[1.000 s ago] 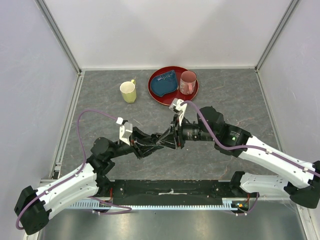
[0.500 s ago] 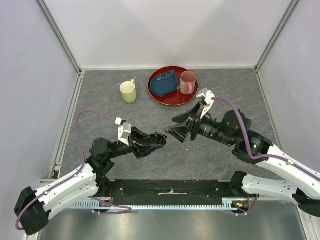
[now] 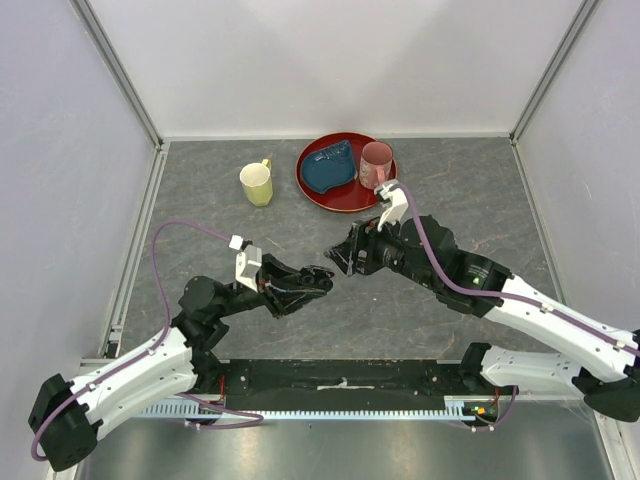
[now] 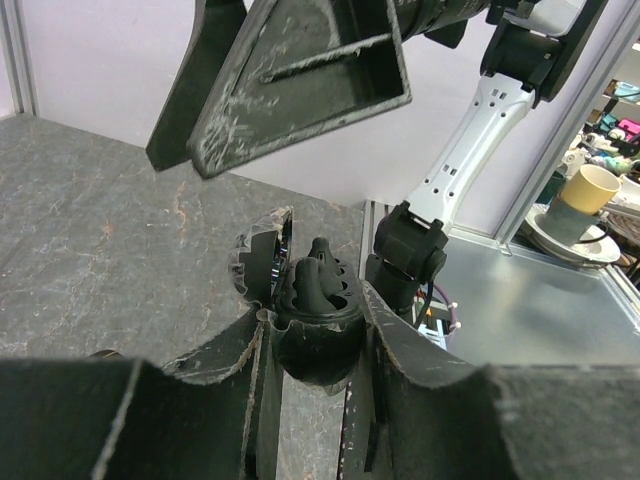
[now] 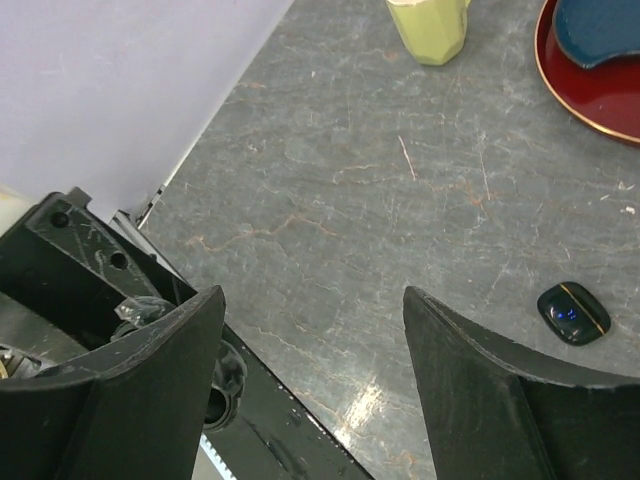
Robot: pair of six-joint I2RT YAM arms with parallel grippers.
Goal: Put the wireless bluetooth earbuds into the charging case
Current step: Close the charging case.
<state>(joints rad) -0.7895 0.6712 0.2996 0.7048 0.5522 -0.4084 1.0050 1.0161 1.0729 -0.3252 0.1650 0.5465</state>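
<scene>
My left fingers (image 4: 215,365) are pinched on the open charging case (image 4: 312,350) near the middle of the surface (image 3: 200,220), its lid (image 4: 262,262) hinged back to one side. One black earbud (image 4: 318,275) sits in the case, stem up; I cannot tell whether a second is seated. My right fingers (image 5: 150,370) are spread wide with nothing between them, hovering just beside the case. A second, closed case (image 5: 573,313) lies on the surface, well apart from the yellow mug (image 3: 256,184) and red plate (image 3: 345,200).
</scene>
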